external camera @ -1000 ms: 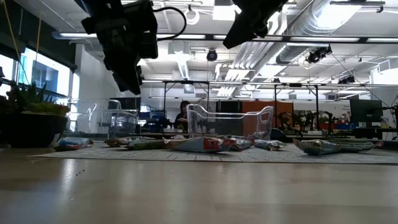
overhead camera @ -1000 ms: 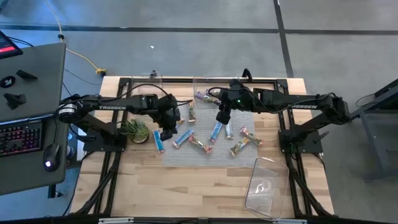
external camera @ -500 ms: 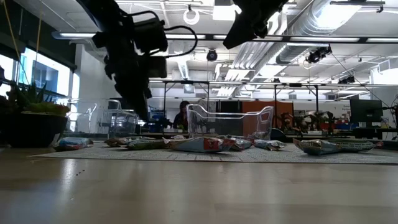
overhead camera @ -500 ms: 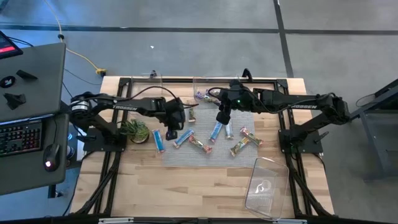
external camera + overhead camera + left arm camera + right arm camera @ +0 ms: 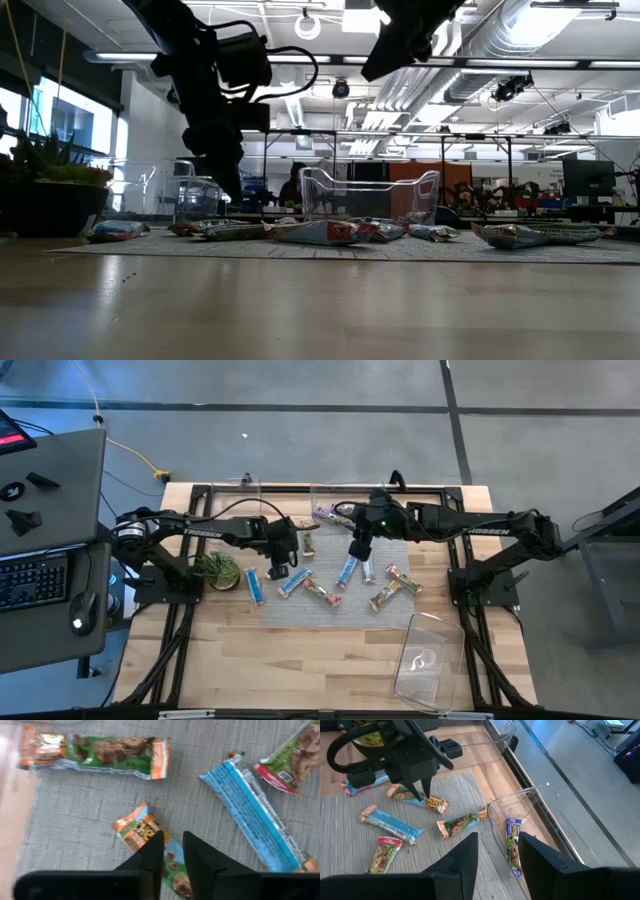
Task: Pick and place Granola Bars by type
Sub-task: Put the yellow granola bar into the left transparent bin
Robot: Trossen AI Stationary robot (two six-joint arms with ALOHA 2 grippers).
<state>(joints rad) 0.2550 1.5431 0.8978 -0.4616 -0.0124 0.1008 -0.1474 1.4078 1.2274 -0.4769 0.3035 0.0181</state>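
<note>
Several granola bars lie flat on a grey mat (image 5: 330,605): blue ones (image 5: 255,585) (image 5: 347,570) and green-and-orange ones (image 5: 100,751). My left gripper (image 5: 172,836) points steeply down over one green-and-orange bar (image 5: 135,827). Its fingers are a little apart, and the bar shows in the gap between them. In the low view its tips (image 5: 233,192) stand clear above the mat. My right gripper (image 5: 500,855) hangs open and higher up, over the mat's far middle (image 5: 357,550), with nothing between its fingers.
A clear bin (image 5: 530,815) at the far edge holds more than one bar (image 5: 512,845). A second clear bin (image 5: 228,495) stands at the far left. A third (image 5: 428,655) lies near the front right. A small green plant (image 5: 215,570) sits left of the mat.
My left gripper has come down toward the mat and shifted a little toward the table's right. It has tipped to point more steeply down, and its tips now stand over the green-and-orange bar. Most of this happened early on.
</note>
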